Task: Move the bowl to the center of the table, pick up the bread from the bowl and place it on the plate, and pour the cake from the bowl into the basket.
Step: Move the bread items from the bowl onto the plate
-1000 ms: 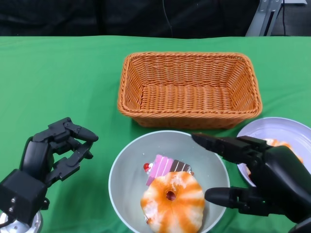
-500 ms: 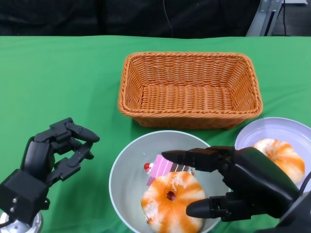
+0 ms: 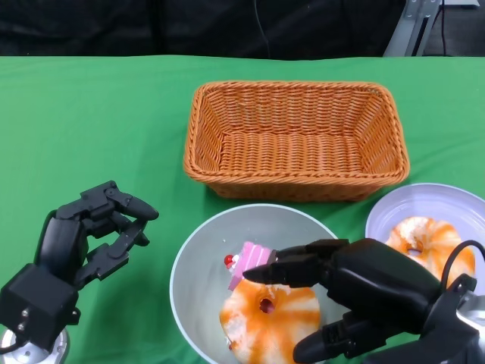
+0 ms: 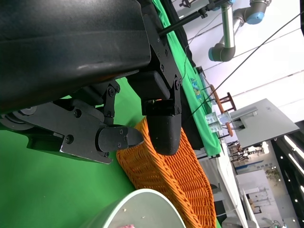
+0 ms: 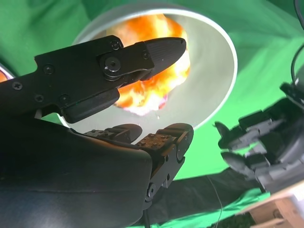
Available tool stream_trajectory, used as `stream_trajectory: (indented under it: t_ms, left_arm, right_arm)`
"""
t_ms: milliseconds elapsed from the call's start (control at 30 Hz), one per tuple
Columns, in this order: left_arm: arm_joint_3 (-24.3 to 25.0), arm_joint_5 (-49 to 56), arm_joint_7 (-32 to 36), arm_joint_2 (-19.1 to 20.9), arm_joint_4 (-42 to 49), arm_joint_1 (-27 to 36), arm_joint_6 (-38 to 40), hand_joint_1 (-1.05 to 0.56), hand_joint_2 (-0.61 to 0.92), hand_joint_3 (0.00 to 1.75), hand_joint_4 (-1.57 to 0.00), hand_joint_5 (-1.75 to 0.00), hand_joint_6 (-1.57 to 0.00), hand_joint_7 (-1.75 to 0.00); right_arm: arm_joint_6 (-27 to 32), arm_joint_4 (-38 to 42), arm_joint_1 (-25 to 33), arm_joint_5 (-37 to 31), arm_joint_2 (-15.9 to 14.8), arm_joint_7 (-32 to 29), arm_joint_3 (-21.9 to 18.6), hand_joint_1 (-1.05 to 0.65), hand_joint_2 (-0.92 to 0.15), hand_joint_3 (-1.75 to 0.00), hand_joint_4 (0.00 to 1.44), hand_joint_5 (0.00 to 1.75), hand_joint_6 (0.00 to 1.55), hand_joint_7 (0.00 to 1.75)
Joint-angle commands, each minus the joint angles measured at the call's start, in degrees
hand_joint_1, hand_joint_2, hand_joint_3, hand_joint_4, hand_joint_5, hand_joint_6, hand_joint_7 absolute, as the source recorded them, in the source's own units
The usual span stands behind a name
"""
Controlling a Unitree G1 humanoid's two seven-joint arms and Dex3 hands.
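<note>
On the left side, the left robot hand (image 3: 95,231) hangs a little above the green worktop (image 3: 91,121), with its fingers curled in loosely and nothing between them; it is well apart from the bowl. Next comes the grey bowl (image 3: 201,262), which stands near the front edge, just in front of the woven basket (image 3: 295,136) and close to its near wall. Inside the bowl there is an orange and white round bread (image 3: 258,322) with a small hole in the middle, and behind it, touching it, a pink slice of cake (image 3: 250,262) with a dark layer and a red spot at one end. The right robot hand (image 3: 345,296) reaches into the bowl from the right, its fingers spread over the bread, one long finger above the top of the bread and the thumb lower at the bowl's near right edge. It is released and holds nothing; if the fingertips touch the bread, I cannot tell. In the right wrist view the bread (image 5: 147,90) shows between the spread fingers (image 5: 142,52), and the left robot hand (image 5: 261,142) is beyond the bowl's rim (image 5: 228,61). At the far right stands a pale plate (image 3: 455,201), just beside the bowl, with another orange and white bread (image 3: 420,239) on it.
</note>
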Motion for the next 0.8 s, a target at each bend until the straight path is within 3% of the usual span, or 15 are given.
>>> stream_trajectory:
  t_ms: [33,533,800]
  left_arm:
    - [0.19,-0.04,0.97,0.69,-0.93,0.78,0.34,-0.02,0.87,0.47,-0.78,-1.32,-0.81,-1.02]
    - [-0.05,0.20,1.14,0.66,-1.82,1.44,-0.05,-0.03,0.85,0.52,-0.79,-1.33,-0.82,-1.01]
    - [-0.32,0.37,1.46,0.46,-3.40,2.14,0.70,-0.03,0.84,0.53,-0.78,-1.35,-0.82,-1.01]
  right_arm:
    - [-2.48,1.69,-1.02,-1.15,-0.97,-1.32,0.60,-0.85,-0.92,-0.06,0.30,0.01,0.43,0.01]
    - [-13.42,7.39,-1.73,-14.42,-2.01,-11.16,3.71,-0.84,-0.92,-0.10,0.35,0.03,0.49,0.02]
    - [-15.49,8.48,-2.50,-22.68,-2.56,-16.87,5.65,-0.84,-0.92,-0.11,0.36,0.03,0.50,0.01]
